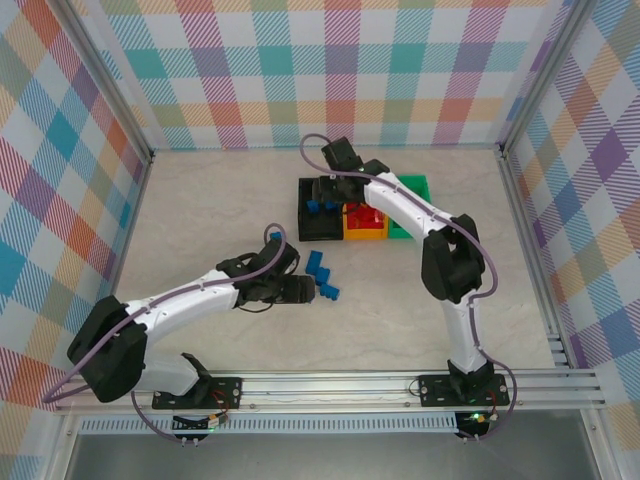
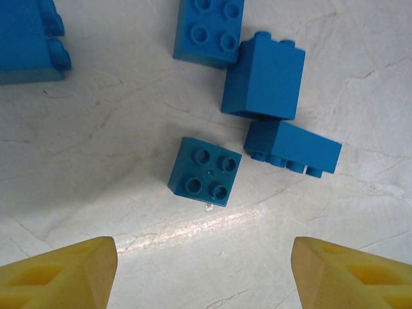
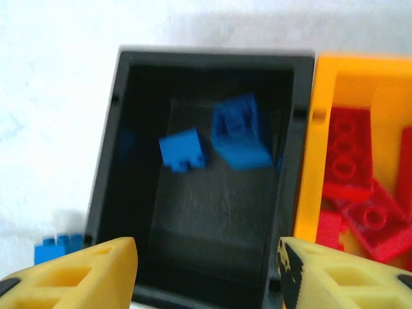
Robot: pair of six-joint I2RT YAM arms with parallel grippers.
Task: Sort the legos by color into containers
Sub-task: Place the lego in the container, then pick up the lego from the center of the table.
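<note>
Several blue legos lie loose on the table: a square studs-up brick (image 2: 205, 171), a taller block (image 2: 264, 76) and an oblong one on its side (image 2: 293, 149). My left gripper (image 2: 203, 270) hovers open just short of the square brick, nothing between its fingers; from above it (image 1: 305, 290) sits beside the blue cluster (image 1: 320, 272). My right gripper (image 3: 206, 273) is open and empty over the black bin (image 3: 106, 167), which holds two blue bricks (image 3: 183, 150) (image 3: 241, 132). The orange bin (image 3: 308, 161) holds red bricks (image 3: 360, 187). The green bin (image 1: 418, 188) is partly hidden by the right arm.
More blue bricks lie at the top (image 2: 209, 29) and top left (image 2: 29, 42) of the left wrist view. One blue brick (image 3: 58, 248) rests on the table just outside the black bin. Checked walls enclose the table on three sides.
</note>
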